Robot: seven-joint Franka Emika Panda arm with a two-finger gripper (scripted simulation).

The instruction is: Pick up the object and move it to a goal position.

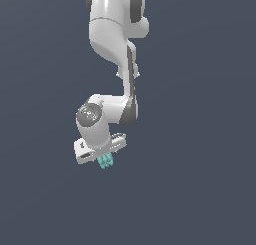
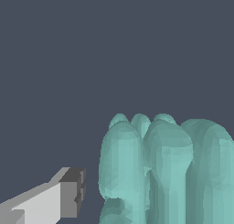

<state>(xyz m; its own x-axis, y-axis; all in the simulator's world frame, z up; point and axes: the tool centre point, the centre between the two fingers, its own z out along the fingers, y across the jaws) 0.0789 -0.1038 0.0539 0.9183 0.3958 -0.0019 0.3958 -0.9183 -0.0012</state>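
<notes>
Dark grey-blue fills everything behind the white robot arm [image 1: 112, 49]. Its claw [image 1: 104, 158] points down, and the small teal lumpy object [image 1: 105, 162] sits right under it, at the fingertips. One finger [image 2: 68, 198] stands just beside the lobes, not touching, so I cannot tell if the claw is gripping. The object looks light and hard. Its bumpy ridges could slip, so squeezing across the middle seems best.
</notes>
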